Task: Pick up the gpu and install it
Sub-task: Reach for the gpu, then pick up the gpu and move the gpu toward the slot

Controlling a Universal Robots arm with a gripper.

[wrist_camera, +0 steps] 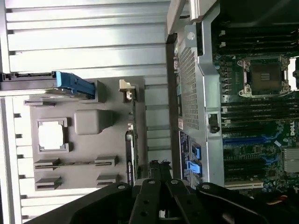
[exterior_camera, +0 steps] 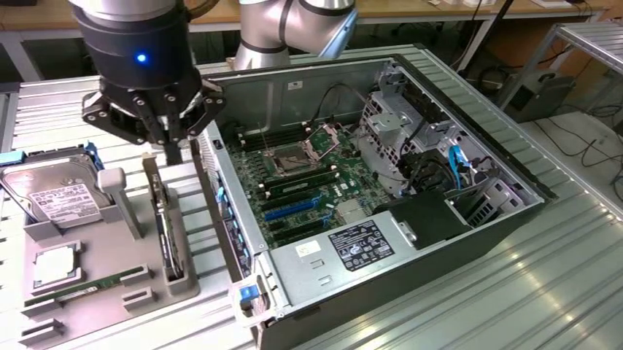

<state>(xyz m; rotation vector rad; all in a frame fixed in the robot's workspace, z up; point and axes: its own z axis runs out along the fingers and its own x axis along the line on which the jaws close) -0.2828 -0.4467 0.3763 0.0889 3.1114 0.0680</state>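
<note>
Above the gpu (exterior_camera: 172, 233) standing in its grey holder (exterior_camera: 117, 248), fingers (exterior_camera: 173, 152) hang closed, empty

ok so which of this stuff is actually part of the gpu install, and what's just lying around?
Job: gpu, on edge in the tray; gripper above it; open case; motherboard.
Lying about: hard drive, CPU, RAM stick, all on the tray.

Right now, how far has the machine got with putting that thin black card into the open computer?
Nothing looks done yet. The thin black card with a silver bracket stands on edge in its grey holder tray, not lifted. The gripper hangs just above it. Left: lifting it and seating it in the open computer case, whose blue slots sit empty.
</note>
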